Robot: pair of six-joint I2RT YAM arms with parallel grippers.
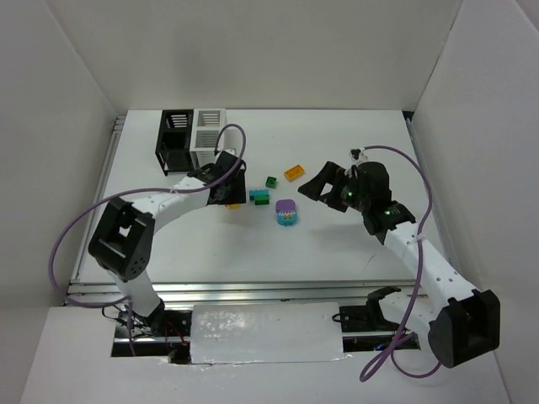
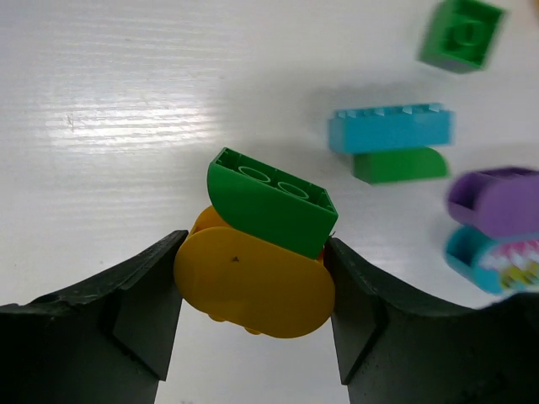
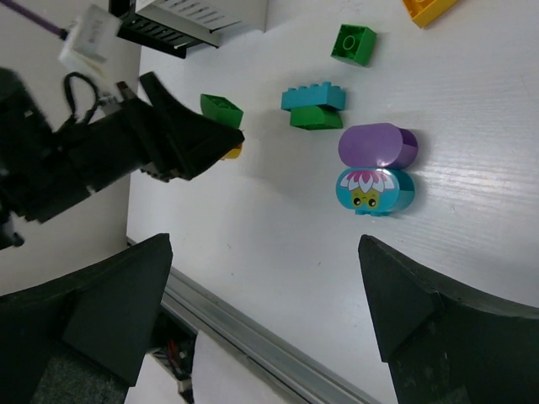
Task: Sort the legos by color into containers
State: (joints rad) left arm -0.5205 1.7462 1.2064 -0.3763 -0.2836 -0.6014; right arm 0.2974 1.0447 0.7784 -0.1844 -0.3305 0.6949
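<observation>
My left gripper (image 1: 229, 196) is shut on a yellow rounded brick (image 2: 253, 290) with a green brick (image 2: 269, 202) stuck on top; the fingers (image 2: 135, 311) press both its sides. Right of it on the table lie a teal brick (image 1: 259, 194) on a green piece (image 2: 400, 165), a small green cube (image 1: 271, 182), an orange brick (image 1: 294, 172) and a purple brick joined to a teal flower brick (image 1: 286, 212). The black bin (image 1: 175, 139) and white bin (image 1: 208, 130) stand joined at the back left. My right gripper (image 1: 316, 187) hangs open and empty, right of the bricks.
White walls enclose the table on the left, back and right. A metal rail (image 3: 278, 349) runs along the near edge. The left arm's purple cable (image 1: 240, 139) loops beside the white bin. The right wrist view shows my left gripper (image 3: 210, 139) holding the green-and-yellow piece.
</observation>
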